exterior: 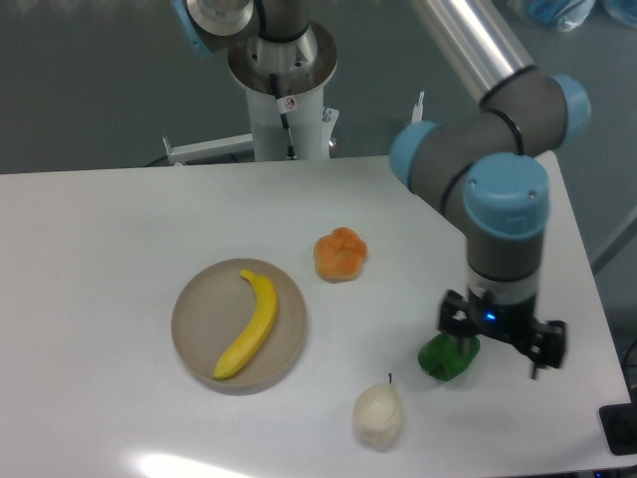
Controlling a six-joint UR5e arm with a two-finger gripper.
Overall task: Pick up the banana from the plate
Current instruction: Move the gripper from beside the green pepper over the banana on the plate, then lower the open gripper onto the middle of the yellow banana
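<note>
Toward the counter's (119,219) front edge, I see the smooth curved banana (249,324) lying across the round beige plate (199,329). My pincer (503,339) hovers near the right edge; it is wide open.

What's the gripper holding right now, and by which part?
Nothing visibly held. The gripper hangs over the green pepper; the banana lies untouched on the plate.

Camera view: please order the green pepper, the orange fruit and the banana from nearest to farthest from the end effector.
1. Green pepper: right beside the end effector, partly behind it.
2. Orange fruit: up and to the left, mid-table.
3. Banana: far left, on the plate.
</note>
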